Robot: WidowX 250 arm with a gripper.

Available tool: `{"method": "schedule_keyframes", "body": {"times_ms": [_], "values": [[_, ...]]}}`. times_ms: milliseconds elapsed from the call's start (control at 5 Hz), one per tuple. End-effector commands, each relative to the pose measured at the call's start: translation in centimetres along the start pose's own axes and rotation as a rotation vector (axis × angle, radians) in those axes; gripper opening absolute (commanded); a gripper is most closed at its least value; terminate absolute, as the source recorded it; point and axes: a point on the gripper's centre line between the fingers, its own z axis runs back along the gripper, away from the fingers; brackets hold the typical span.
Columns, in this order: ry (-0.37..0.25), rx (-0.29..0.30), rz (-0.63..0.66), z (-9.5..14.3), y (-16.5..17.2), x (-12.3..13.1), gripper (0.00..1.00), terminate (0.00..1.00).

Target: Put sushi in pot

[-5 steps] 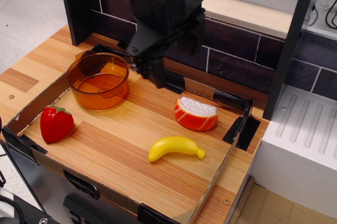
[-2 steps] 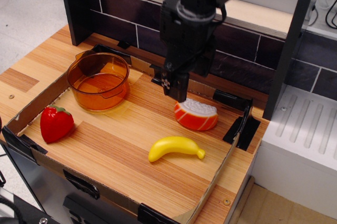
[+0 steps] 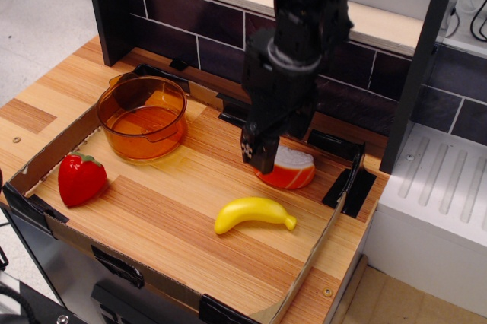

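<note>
Could go wrong in a few ways from here. Might pinch only the near edge of the sushi (image 3: 289, 169) and tip it over, since the roll is round and smooth on its sides. Might push it sideways toward the black tape instead of grabbing it. Might drop it on the way across, because the pot (image 3: 143, 117) sits well apart on the far left side of the tabletop (image 3: 175, 210). Could also bump the banana (image 3: 253, 213) lying just in front. Sushi resting flat on the tabletop, right under the pincer (image 3: 259, 158) and partly hidden behind it on its left side. Pincer low, down at the roll, maybe touching it. Hard to tell whether open or closed, fingers dark and bunched together in this view.
</note>
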Motion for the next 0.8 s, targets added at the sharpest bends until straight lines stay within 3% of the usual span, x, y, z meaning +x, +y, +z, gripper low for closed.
{"method": "schedule_keyframes", "body": {"times_ms": [0, 200, 400, 600], "values": [[-0.011, -0.02, -0.003, -0.9, -0.2, 0.7, 1.0, 0.0], [-0.005, -0.032, 0.003, -0.9, -0.4, 0.5, 0.0, 0.0], [0.003, -0.034, 0.0, -0.4, -0.1, 0.4, 0.0, 0.0], [-0.007, -0.083, 0.006, 1.9, 0.1, 1.0, 0.0, 0.0]]}}
